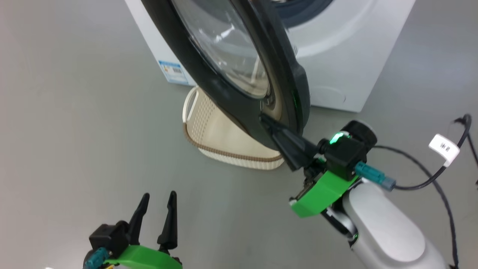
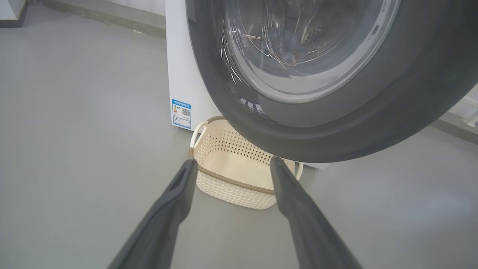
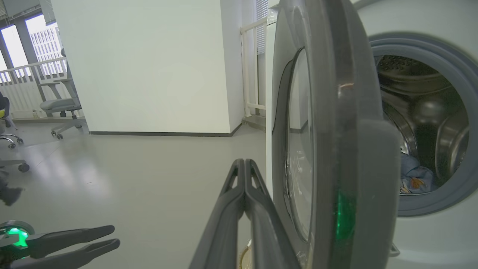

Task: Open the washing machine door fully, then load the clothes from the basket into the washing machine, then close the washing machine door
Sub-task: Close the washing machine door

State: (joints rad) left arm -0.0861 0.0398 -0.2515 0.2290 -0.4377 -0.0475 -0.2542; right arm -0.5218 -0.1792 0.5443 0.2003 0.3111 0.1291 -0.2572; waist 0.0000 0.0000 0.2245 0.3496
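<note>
Smooth grey floor (image 1: 74,112), matt, with soft glare near the windows (image 3: 15,41). Plain white wall (image 3: 149,67), dark skirting (image 3: 160,133) along its foot. Past the wall's end, bright windows behind a white railing (image 3: 22,80); pale office chair (image 3: 61,106) on castors before it.

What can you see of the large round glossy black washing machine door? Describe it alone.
The large round glossy black washing machine door is a plastic-looking ring around a clear bulging glass window. It stands partly open, swung out from the white washing machine. The right gripper, fingers shut, seems to touch its outer face near the lower rim.
</note>
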